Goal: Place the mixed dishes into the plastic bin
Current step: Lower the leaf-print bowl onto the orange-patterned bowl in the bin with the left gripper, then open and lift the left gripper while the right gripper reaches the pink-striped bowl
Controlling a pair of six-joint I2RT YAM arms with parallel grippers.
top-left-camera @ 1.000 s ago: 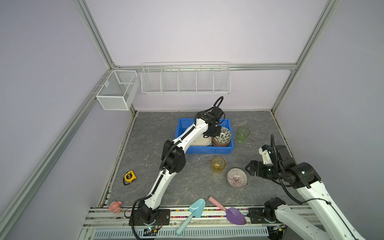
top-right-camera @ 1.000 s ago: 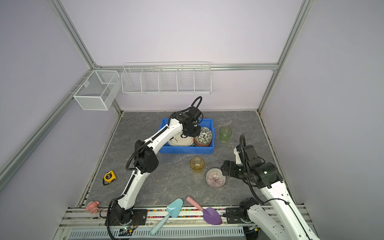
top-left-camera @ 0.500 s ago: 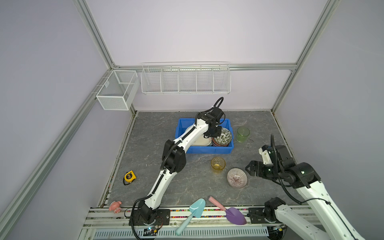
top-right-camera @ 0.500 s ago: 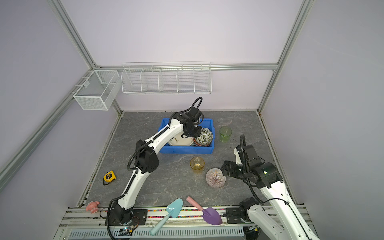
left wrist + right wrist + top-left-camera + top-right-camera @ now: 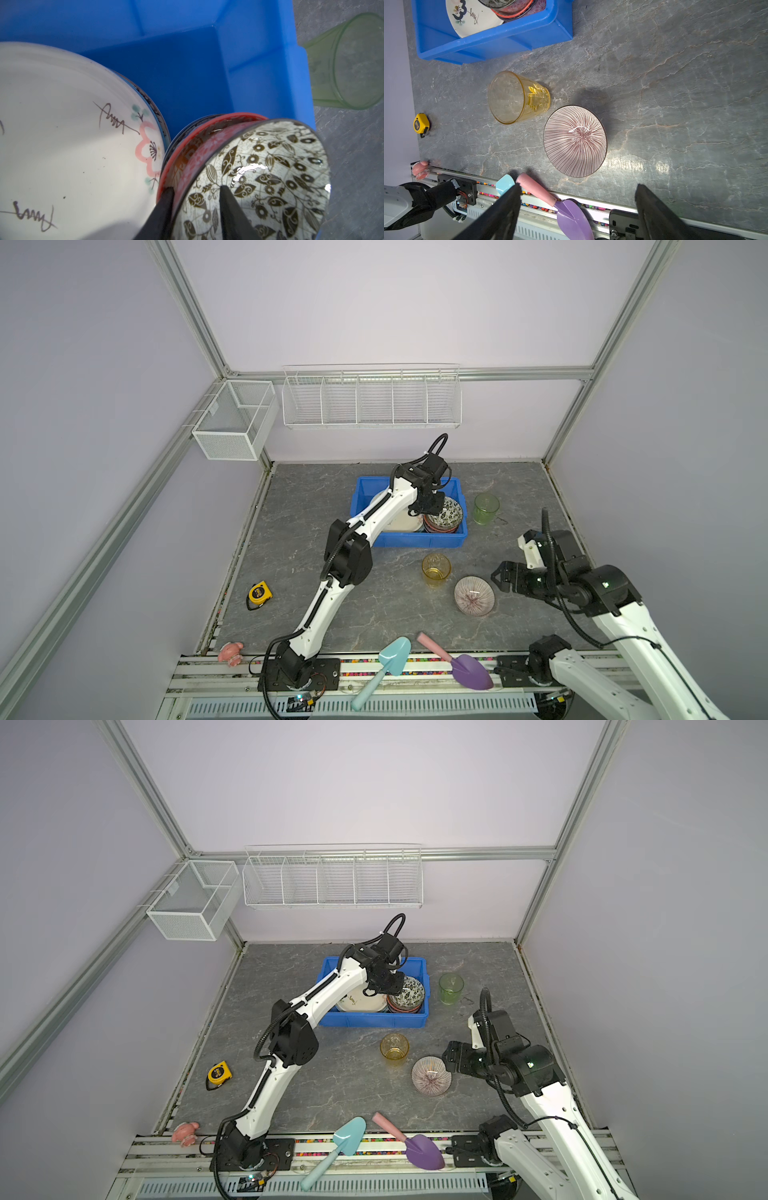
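**Leafy bowl sits free on the stack in the bin**

The left end effector reaches down into the blue plastic bin, which stands toward 12 o'clock on the bench. Its jaws are parted and straddle the rim of the dark leafy bowl. A gap shows beside the inner finger, so the bowl is released. The bowl rests tilted on a red-rimmed bowl at the bin's 3 o'clock end. The cream scribbled plate lies at 9 o'clock of that stack.

Three dishes remain on the bench:
- The green tumbler is just beside the bin at its 3 o'clock.
- The amber tumbler is at the bin's 6 o'clock.
- The pink-ribbed bowl is at 4 o'clock of the amber tumbler.

The right end effector is spread wide and empty. It hovers near that bowl's 3 o'clock side.
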